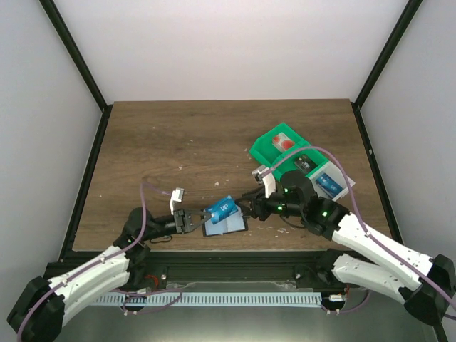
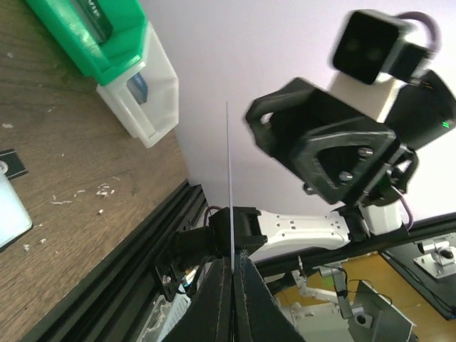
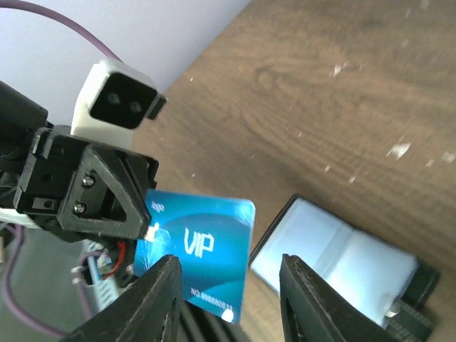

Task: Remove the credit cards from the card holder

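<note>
Right up against the left wrist lens, the left gripper [image 2: 231, 285] is pinched tight on a blue card [image 2: 229, 178], which shows there edge-on as a thin vertical line through the middle of the frame. From the right wrist you get the same card face-on, "VIP" printed on it, held up off the table [image 1: 178, 142] with the left arm's fingers clamped on its left edge. The right gripper [image 3: 228, 271] has its jaws apart, one finger on each side of the bottom of that frame. The card's lower corner sits in the gap between them, and I can't tell if either finger actually touches it. The card holder [image 3: 342, 260] lies open on the wood at the lower right of that view, pale blue-grey inside facing up. In the top view it's bottom centre, near the table's front edge, with both grippers meeting just above it. Toward the upper right there's a green tray [image 1: 262, 148] with a white and red card [image 1: 283, 142] in it, and right against it a clear-white tray [image 1: 345, 187] holding a second blue card [image 1: 328, 183]
</note>
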You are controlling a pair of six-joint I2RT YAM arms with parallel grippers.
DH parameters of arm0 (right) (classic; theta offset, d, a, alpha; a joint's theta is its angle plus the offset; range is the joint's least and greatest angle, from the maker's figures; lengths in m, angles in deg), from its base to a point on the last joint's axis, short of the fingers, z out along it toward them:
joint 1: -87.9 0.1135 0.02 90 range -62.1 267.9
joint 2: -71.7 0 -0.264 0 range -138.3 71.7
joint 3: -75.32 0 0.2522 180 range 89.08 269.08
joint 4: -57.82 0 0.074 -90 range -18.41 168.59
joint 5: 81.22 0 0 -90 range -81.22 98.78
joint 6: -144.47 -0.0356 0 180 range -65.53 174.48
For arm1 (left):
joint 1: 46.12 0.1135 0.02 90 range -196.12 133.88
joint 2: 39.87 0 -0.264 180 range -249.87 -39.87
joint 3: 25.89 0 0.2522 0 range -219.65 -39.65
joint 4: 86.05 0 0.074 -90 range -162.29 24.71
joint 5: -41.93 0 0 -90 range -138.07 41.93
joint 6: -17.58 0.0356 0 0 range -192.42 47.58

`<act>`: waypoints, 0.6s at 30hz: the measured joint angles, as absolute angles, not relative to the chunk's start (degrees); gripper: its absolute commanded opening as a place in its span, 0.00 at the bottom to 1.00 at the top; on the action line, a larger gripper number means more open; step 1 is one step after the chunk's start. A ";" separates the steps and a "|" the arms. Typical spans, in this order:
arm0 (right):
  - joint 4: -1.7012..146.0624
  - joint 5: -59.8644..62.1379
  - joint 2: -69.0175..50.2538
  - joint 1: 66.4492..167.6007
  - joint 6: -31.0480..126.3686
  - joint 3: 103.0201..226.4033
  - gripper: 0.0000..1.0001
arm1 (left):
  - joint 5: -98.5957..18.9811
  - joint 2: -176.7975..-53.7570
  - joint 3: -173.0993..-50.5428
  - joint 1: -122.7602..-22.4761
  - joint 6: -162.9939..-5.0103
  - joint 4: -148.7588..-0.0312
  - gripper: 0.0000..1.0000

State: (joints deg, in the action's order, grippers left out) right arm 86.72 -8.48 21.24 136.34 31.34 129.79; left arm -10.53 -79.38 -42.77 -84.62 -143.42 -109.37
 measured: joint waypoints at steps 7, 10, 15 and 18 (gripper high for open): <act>83.29 -22.55 18.20 130.88 25.11 124.10 0.34 | -10.22 -76.84 -42.50 -84.62 -141.98 -110.20 0.00; 81.28 -26.82 17.46 130.49 23.41 122.92 0.29 | -10.22 -76.56 -42.39 -84.62 -141.59 -110.18 0.00; 77.52 -30.97 17.88 130.44 21.61 121.59 0.23 | -10.22 -76.38 -42.31 -84.62 -141.22 -110.20 0.00; 76.08 -32.26 18.16 130.42 20.59 120.78 0.22 | -10.22 -76.38 -42.29 -84.62 -141.15 -110.22 0.00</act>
